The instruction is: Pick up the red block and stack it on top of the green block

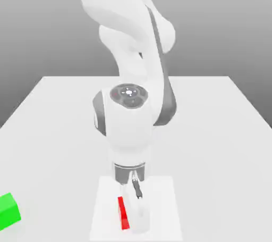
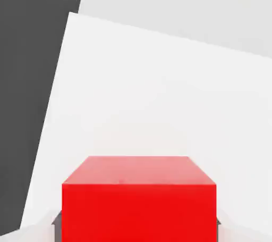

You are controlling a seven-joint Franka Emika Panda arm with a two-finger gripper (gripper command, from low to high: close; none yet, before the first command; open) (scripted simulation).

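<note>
At the exterior view's far left the green block point(image 1: 9, 210) sits on the table point(image 1: 223, 129), near the front edge and well apart from everything else — it is the stacking target, so it is left untouched while the other cube is dealt with. Moving rightward, a paler square mat point(image 1: 159, 203) lies on the table under the arm, and the red block point(image 1: 124, 213) rests there, showing as a narrow red face beside the gripper point(image 1: 133, 195). The arm reaches straight down over it, presumably so the fingers can straddle the cube from above. In the hand view the red block point(image 2: 139, 198) sits squarely in front of the camera, with dark finger pads point(image 2: 56, 219) just showing at either side of it — the fingers appear clenched on the red block, though whether it has left the mat cannot be told. Judged from this, the grasp is in hand and the carry across to the green block is yet to come.
</note>
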